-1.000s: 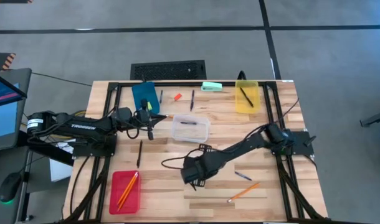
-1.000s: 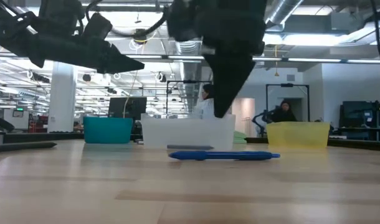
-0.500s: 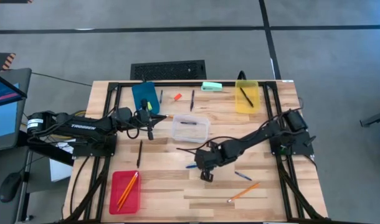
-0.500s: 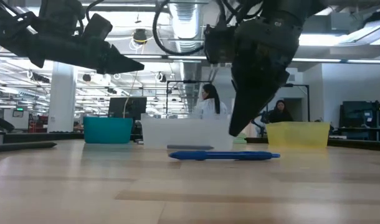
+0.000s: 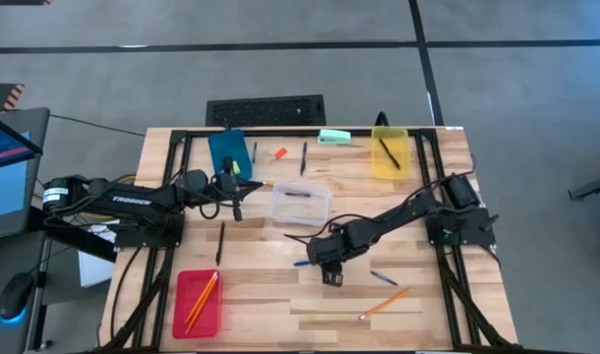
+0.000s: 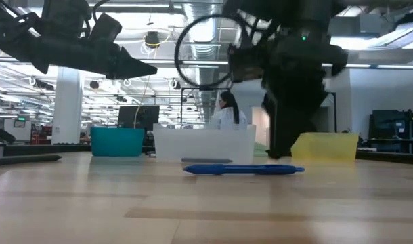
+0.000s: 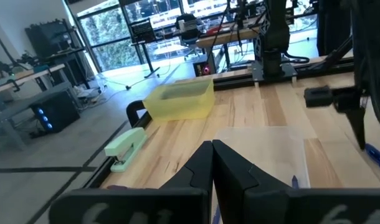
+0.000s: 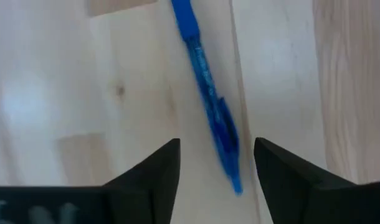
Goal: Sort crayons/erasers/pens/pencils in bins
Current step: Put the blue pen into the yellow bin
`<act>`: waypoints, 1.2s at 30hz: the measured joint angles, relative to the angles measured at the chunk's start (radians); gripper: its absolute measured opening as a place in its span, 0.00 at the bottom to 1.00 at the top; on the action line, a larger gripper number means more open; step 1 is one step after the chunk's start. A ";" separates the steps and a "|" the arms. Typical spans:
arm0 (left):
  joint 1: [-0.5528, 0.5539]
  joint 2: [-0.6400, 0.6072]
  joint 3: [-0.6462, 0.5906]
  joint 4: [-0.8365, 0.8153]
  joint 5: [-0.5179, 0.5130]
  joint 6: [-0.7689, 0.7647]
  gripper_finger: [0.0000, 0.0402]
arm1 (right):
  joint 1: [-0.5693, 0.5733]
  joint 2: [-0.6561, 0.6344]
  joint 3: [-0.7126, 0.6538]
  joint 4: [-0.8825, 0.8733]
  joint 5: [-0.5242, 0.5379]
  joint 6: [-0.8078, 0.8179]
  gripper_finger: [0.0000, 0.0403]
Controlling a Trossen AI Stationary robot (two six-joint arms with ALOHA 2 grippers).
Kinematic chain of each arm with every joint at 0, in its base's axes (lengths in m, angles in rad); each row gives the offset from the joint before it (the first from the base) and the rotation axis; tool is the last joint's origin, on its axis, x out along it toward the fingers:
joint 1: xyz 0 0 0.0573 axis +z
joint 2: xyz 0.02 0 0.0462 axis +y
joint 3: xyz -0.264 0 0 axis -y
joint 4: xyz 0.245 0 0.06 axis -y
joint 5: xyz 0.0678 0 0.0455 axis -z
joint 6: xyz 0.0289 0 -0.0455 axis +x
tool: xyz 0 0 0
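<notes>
A blue pen (image 8: 207, 93) lies flat on the table, also seen as the blue pen (image 5: 305, 262) and the blue pen (image 6: 244, 169). My right gripper (image 8: 216, 158) hovers open just above it, a finger on either side of its near end without touching. My left gripper (image 5: 237, 208) hangs shut and empty left of the clear bin (image 5: 301, 204), which holds a pen. Two pencils lie in the red bin (image 5: 198, 300). The yellow bin (image 5: 390, 152) holds a dark pen. The blue bin (image 5: 227, 152) stands at the far left.
Loose on the table: a second blue pen (image 5: 384, 278), a pencil (image 5: 384, 303), a dark pen (image 5: 220, 241), two pens (image 5: 303, 157) at the far side, and an orange-red eraser (image 5: 280, 152). A mint-green object (image 5: 333, 137) sits at the far edge. People show in the room behind.
My right gripper has moved toward the table's right edge and come down over the blue pen. In the low view its pointed tip has turned broad: it has opened. The pen has stayed where it was.
</notes>
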 joint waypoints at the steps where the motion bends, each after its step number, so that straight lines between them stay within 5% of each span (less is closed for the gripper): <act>1: 0.000 0.000 0.000 0.001 0.000 0.006 0.00 | 0.000 0.012 -0.001 -0.001 0.011 -0.006 0.54; 18: 0.000 0.000 0.000 0.004 -0.001 0.023 0.00 | -0.008 0.087 0.003 0.007 0.038 -0.050 0.24; 36: 0.000 0.000 0.000 -0.005 -0.001 0.024 0.00 | -0.027 -0.005 -0.006 -0.010 -0.004 0.016 0.18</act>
